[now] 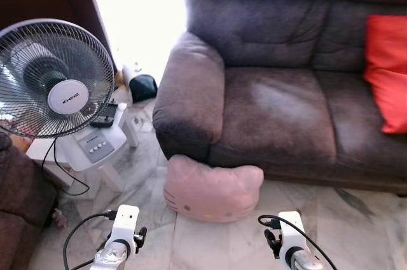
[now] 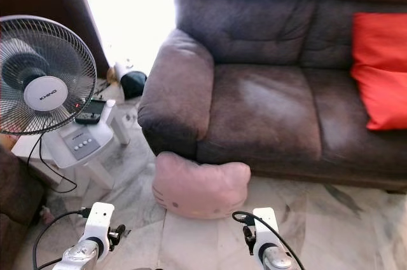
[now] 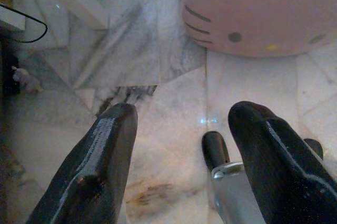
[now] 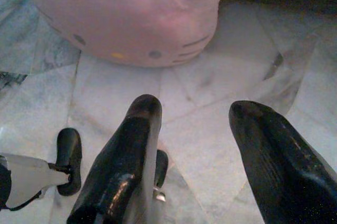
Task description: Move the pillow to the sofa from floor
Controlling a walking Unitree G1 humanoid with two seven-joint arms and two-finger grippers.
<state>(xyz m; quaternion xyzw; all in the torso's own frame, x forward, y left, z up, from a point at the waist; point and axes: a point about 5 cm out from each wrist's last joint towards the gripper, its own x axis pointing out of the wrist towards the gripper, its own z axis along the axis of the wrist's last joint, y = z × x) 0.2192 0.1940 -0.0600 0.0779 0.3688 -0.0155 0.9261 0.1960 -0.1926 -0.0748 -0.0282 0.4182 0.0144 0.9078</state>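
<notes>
A pink cat-face pillow (image 1: 212, 189) lies on the marble floor against the front of the dark brown sofa (image 1: 280, 111), below its left armrest. Both arms are held low in front of me, short of the pillow. My left gripper (image 3: 181, 116) is open above bare floor, the pillow (image 3: 258, 10) a little ahead of it. My right gripper (image 4: 197, 110) is open too, with the pillow (image 4: 126, 13) just beyond its fingertips. Only the wrists show in the eye views, the left (image 1: 124, 225) and the right (image 1: 289, 232).
A standing fan (image 1: 54, 79) on a white base with a phone on it stands at my left. A red cushion (image 1: 388, 70) rests on the sofa's right seat. A dark bag (image 1: 142, 87) sits on the floor beside the armrest. Brown upholstery (image 1: 16, 200) edges the far left.
</notes>
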